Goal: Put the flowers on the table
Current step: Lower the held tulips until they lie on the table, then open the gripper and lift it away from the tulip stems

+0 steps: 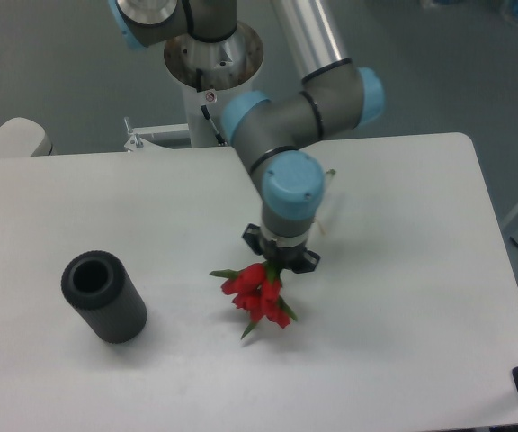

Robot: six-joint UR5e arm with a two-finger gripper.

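The flowers (259,295), red buds with green leaves, lie low over the white table (403,297) near its middle. The buds stick out to the lower left from under my gripper (280,263). The gripper points straight down, right over the bunch where the buds meet the stems. The wrist and black gripper body hide the fingers, so I cannot tell whether they are closed on the bunch. A thin pale line at the wrist's right side (324,220) may be the stem ends. I cannot tell whether the buds touch the tabletop.
A dark grey ribbed cylinder (103,296) with an open top stands on the table's left part, well apart from the flowers. The arm's base post (212,63) rises behind the far table edge. The table's right edge (502,270) is rounded.
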